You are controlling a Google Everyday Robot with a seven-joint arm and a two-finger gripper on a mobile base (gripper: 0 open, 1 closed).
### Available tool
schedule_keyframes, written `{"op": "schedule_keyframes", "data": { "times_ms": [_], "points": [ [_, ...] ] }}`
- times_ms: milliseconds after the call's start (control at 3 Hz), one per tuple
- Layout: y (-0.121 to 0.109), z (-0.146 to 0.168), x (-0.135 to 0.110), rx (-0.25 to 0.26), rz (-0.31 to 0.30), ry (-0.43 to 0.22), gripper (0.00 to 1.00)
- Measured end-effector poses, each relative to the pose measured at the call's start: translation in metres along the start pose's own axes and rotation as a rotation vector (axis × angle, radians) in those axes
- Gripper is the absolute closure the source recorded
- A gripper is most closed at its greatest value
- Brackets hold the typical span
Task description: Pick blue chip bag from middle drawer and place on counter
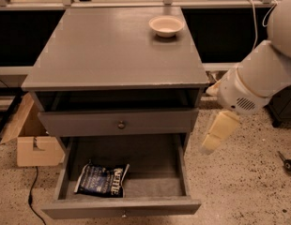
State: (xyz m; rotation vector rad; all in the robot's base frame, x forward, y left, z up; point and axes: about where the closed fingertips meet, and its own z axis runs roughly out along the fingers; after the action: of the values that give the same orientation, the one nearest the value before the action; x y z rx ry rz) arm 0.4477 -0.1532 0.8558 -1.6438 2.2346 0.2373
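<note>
White arm [260, 76] at rt, gripper [210, 143] angled down, mid-air

The robot's arm [270, 69] was made of thick, smooth, rounded segments in a glossy off-white shell, with a large domed part at the top right edge of the view. Thin dark seams marked where one segment met the next. The lower joint housing [239, 95] was a fat drum with a small patch of dark vent holes [245, 104] in its face. Beneath it, the gripper [210, 142] was a duller cream-yellow, blocky and tapering, and sat just off the right side of the middle drawer [155, 184].
</note>
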Motion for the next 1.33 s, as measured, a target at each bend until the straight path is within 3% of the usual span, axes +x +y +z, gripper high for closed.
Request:
{"op": "schedule_keyframes", "data": {
  "times_ms": [667,1000,1333],
  "points": [
    [0.006,0.016,0.002,-0.017,0.007,0.001,0.0],
    [0.023,0.068,0.001,-0.042,0.017,0.003,0.0],
    [0.048,0.153,0.001,-0.092,0.045,0.0,0.0]
  ]
}}
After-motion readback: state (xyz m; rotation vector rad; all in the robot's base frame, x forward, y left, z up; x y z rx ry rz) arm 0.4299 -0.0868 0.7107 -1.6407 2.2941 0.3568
